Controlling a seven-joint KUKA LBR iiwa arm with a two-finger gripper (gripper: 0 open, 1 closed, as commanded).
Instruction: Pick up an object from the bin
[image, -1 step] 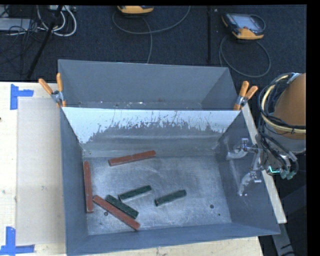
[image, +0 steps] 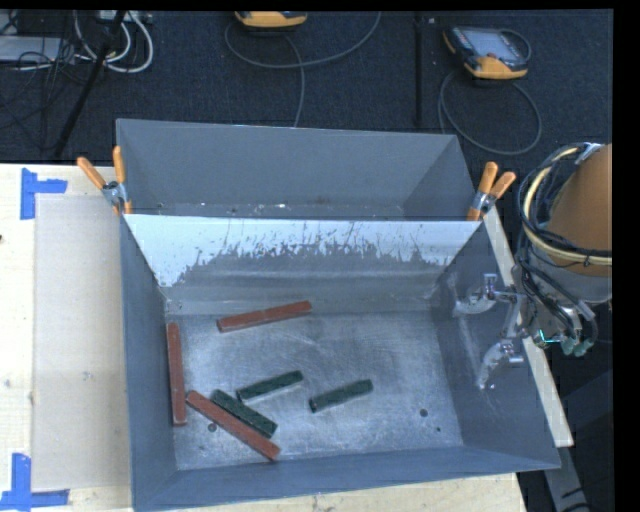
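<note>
Gripper (image: 492, 330) spread open, empty, by bin (image: 290, 180) right wall; nearest dark green bar (image: 340, 396) well apart, mid-floor.

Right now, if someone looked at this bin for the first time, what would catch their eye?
First, the loose bars on the floor of the grey bin: one red-brown bar toward the back, another along the left wall, and a third slanting at front left beside a dark green bar. Two more green bars lie mid-floor. The gripper hangs by the right wall, away from them all.
</note>
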